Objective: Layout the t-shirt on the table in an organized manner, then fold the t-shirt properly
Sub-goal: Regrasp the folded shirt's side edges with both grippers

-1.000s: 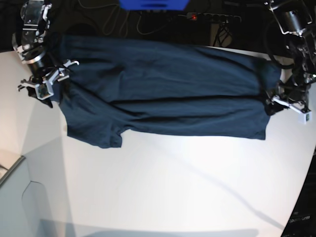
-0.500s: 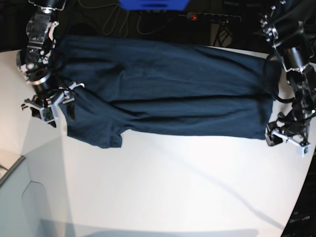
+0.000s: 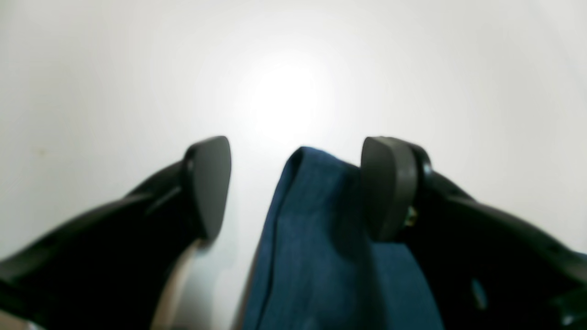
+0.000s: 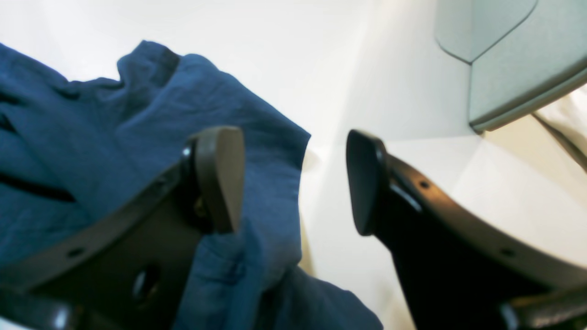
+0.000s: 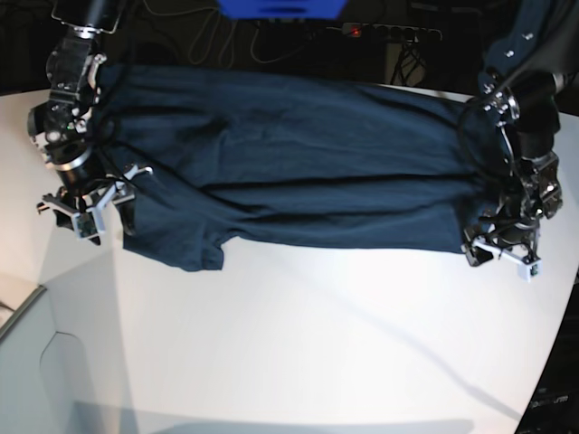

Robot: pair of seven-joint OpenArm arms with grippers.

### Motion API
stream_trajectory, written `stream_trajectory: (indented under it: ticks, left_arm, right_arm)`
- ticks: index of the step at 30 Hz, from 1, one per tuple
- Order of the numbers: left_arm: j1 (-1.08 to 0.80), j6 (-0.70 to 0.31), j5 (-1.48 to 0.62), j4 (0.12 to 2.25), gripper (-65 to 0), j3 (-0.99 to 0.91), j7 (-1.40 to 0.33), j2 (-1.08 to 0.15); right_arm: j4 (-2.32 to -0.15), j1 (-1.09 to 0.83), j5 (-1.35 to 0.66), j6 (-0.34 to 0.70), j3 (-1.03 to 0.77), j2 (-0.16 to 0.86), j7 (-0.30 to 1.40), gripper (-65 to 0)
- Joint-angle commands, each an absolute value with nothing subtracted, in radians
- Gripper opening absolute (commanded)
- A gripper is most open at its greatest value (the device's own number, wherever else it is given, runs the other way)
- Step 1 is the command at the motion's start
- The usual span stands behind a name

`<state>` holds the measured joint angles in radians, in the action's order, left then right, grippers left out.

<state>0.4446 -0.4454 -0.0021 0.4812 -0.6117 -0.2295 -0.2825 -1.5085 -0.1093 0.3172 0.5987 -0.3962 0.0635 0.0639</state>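
Observation:
The dark navy t-shirt (image 5: 308,163) lies spread widthwise across the far half of the white table (image 5: 317,344), with long creases and one sleeve (image 5: 181,240) toward the near left. My right gripper (image 5: 88,210) stands open at the shirt's left end. In the right wrist view one finger (image 4: 220,178) rests over the t-shirt (image 4: 91,137), whose edge reaches into the gap of the right gripper (image 4: 293,178). My left gripper (image 5: 500,253) is open at the shirt's near right corner. In the left wrist view that corner of the t-shirt (image 3: 312,238) lies between the fingers of the left gripper (image 3: 297,183), unpinched.
A pale grey box corner (image 5: 27,362) sits at the near left, also seen as the grey box (image 4: 513,59) in the right wrist view. Beyond the table's far edge are a blue object (image 5: 280,7), a power strip (image 5: 380,32) and cables. The table edge runs close to the left gripper.
Both open grippers have moved toward the near side along the shirt's ends. The left one also came inward to the shirt's near right corner. The shirt has barely shifted.

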Motion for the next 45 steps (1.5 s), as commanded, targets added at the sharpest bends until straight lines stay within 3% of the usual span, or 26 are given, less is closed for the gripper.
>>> stream_trajectory:
  ticks: [1,4,9,14,32,45]
  left_arm:
    - [0.461,-0.452,-0.001,0.487,-22.7,-0.610,-0.240,-0.282]
    - [0.458,-0.452,-0.001,0.487,-31.0,-0.610,-0.240,-0.278]
    - [0.458,-0.452,-0.001,0.484,-51.9,-0.610,-0.240,-0.277]
    - [0.458,-0.447,-0.001,0.484,-64.8,-0.610,-0.243,-0.277]
    - [0.455,-0.450,-0.001,0.487,-64.8,-0.610,-0.245,-0.282]
    - [0.455,-0.450,-0.001,0.487,-64.9,-0.610,-0.245,-0.280]
  right_arm:
    - [-1.524,-0.096,0.306,0.601,-0.397,0.071,0.038,-29.4]
    - [-1.523,-0.074,0.306,0.601,-0.397,0.071,0.038,-29.4]
    - [-1.523,-0.068,0.306,0.601,-0.397,0.071,0.038,-29.4]
    - [-1.477,-0.033,0.306,0.601,-0.395,0.071,0.038,-29.4]
    - [-0.920,0.291,0.309,0.596,-0.398,0.166,0.038,-29.1]
    - [-0.762,0.302,0.309,0.596,-0.394,0.188,0.036,-29.1]
